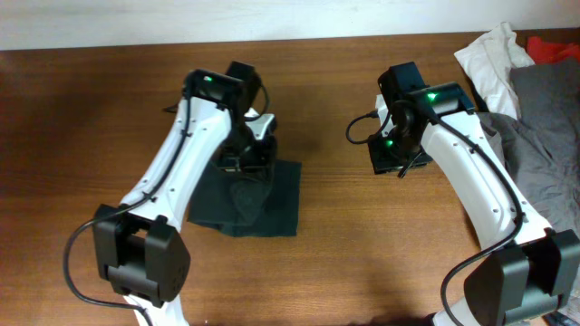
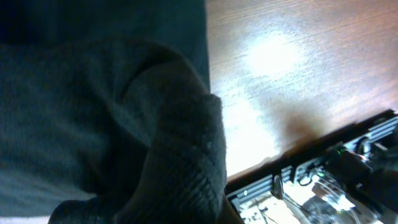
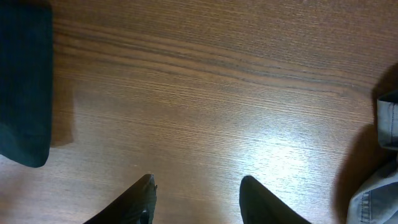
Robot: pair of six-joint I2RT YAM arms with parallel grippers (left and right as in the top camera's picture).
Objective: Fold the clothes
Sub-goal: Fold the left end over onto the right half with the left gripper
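Note:
The black T-shirt lies folded into a small rectangle on the wooden table, left of centre. Its lettering is hidden. My left gripper is raised over the shirt's upper edge. In the left wrist view a bunched ridge of the dark cloth rises right up to the camera and hides the fingers, so the gripper seems shut on the cloth. My right gripper is open and empty over bare wood; in the overhead view it is to the right of the shirt. The shirt's edge shows in the right wrist view.
A pile of other clothes lies at the right edge: a white garment, a grey garment and something red. The grey cloth lies close to the right gripper. The right arm's hardware shows in the left wrist view.

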